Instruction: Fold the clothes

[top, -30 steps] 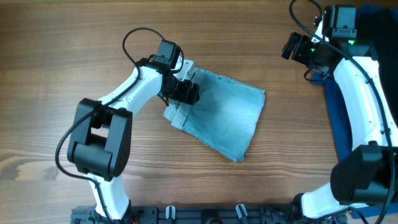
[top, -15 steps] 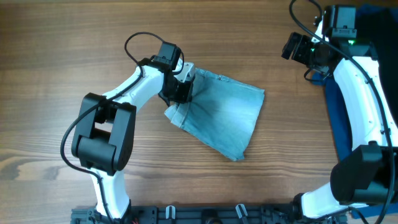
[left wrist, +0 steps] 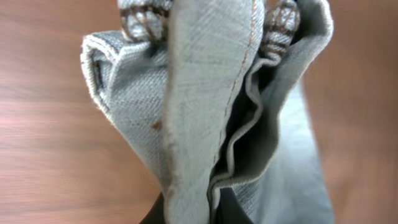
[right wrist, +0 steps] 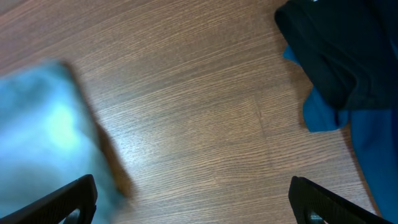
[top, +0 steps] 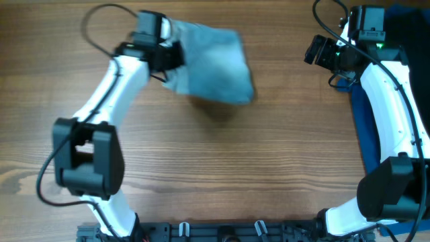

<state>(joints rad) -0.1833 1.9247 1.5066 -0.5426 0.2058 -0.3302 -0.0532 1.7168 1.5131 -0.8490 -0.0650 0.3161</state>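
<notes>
Left gripper [top: 166, 58]: it is pinching a bunched edge of the denim shorts [top: 213, 64], jaws pressed nearly together on the cloth, near the far edge of the table [top: 201, 168], left of its middle.
Left wrist view: the ribbed fingers [left wrist: 142, 15] are biting into layered folds of light blue denim [left wrist: 205, 112]; a stitched seam is running down the middle fold and a hemmed edge is curling beside it.
Denim shorts: they are hanging from the left gripper and spreading toward the right, clear of the wood. Overhead they are showing as a blurred pale blue shape, so seams and pockets are not readable there. A soft shadow [top: 216, 111] is falling on the wood just under their near edge.
Right gripper [right wrist: 199, 202]: its fingers are standing spread wide, one at each lower corner of the right wrist view, holding nothing and touching nothing, over bare wood near the far right corner of the table.
Right wrist view: the shorts are appearing as a pale blue blur [right wrist: 43, 124] at the left side, well apart from the right gripper.
Dark blue garment [right wrist: 323, 115]: it is lying along the right edge of the table.
Black garment [right wrist: 329, 50]: it is lying on top of the dark blue garment, at the far right corner.
</notes>
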